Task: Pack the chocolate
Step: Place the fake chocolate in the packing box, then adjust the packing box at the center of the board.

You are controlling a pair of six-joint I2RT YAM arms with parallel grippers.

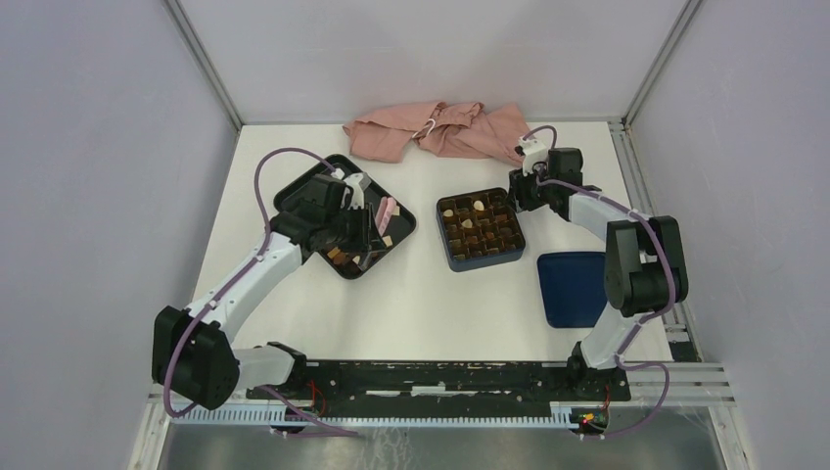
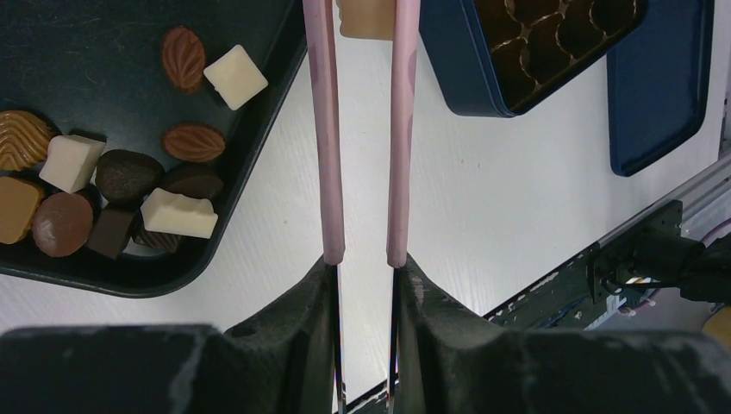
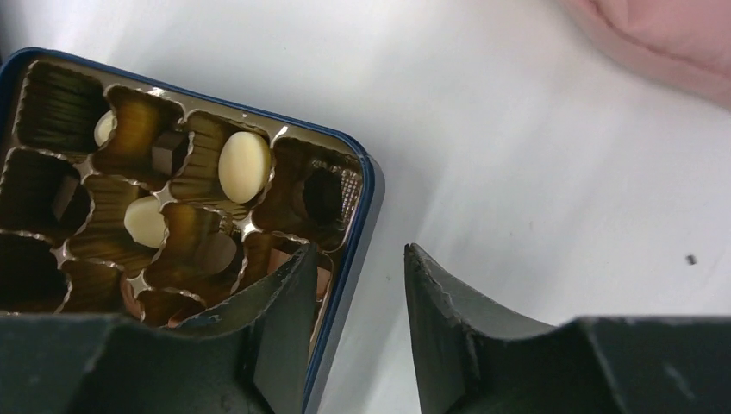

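Left wrist: left gripper (image 2: pixel 363 39) clamps two pink sticks, next should seek an empty box (image 2: pixel 457 73) cell; right gripper (image 3: pixel 360 252) apart astride box rim.

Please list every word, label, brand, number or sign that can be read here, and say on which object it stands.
None: no readable text in any view. The blue box, its lid, the black tray, the pink cloth and the chocolate carry no print; the chocolate shows only moulded ridges.
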